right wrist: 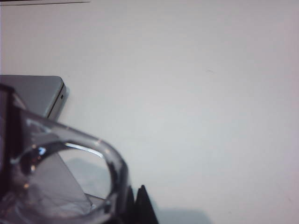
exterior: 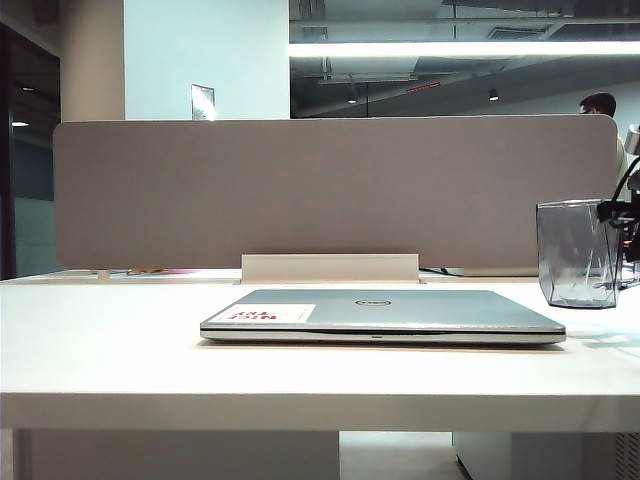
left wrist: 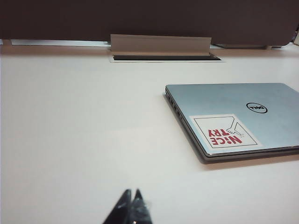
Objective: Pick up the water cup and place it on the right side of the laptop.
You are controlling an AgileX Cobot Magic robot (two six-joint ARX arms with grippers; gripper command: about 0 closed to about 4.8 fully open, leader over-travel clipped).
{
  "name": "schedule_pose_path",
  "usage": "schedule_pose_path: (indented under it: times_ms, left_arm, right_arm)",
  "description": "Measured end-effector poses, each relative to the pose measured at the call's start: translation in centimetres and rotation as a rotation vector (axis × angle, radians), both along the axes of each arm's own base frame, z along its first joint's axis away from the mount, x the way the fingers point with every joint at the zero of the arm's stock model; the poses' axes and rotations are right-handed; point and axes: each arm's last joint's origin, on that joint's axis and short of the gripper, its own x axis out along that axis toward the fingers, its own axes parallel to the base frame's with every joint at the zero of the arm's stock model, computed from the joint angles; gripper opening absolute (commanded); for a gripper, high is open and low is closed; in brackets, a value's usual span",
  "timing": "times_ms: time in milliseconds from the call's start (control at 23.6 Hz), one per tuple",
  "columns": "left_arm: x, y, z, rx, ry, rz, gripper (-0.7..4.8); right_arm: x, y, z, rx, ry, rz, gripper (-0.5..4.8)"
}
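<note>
Carrying step: right pincer at right frame edge, clamped on cup rim, just right of laptop. Next: lower onto desk, release. Left pincer pressed together, idle.

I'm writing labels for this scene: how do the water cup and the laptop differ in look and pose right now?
The water cup is see-through grey glass; the laptop is opaque silver with a sticker. The cup stands tall, pinched at its rim by the shut right tool; the laptop lies flat and closed, untouched. The left tool is shut, away from both. Both are greyish.
</note>
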Motion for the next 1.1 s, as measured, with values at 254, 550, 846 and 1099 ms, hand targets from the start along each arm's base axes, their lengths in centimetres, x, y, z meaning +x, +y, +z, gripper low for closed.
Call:
schedule_pose_path:
  times_ms: [254, 550, 846, 1099]
  left_arm:
    - [0.0, 0.0, 0.0, 0.000, 0.000, 0.000, -0.04]
    - [0.0, 0.0, 0.0, 0.000, 0.000, 0.000, -0.04]
    - [0.0, 0.0, 0.0, 0.000, 0.000, 0.000, -0.04]
    - [0.0, 0.0, 0.0, 0.000, 0.000, 0.000, -0.04]
  right_arm:
    - [0.4, -0.9, -1.9, 0.008, 0.042, -0.009, -0.05]
    - [0.4, -1.3, -2.0, 0.010, 0.035, -0.012, 0.46]
    - [0.5, -1.3, -2.4, 0.020, 0.041, 0.005, 0.85]
    - [0.5, -1.2, -2.4, 0.022, 0.044, 0.010, 1.09]
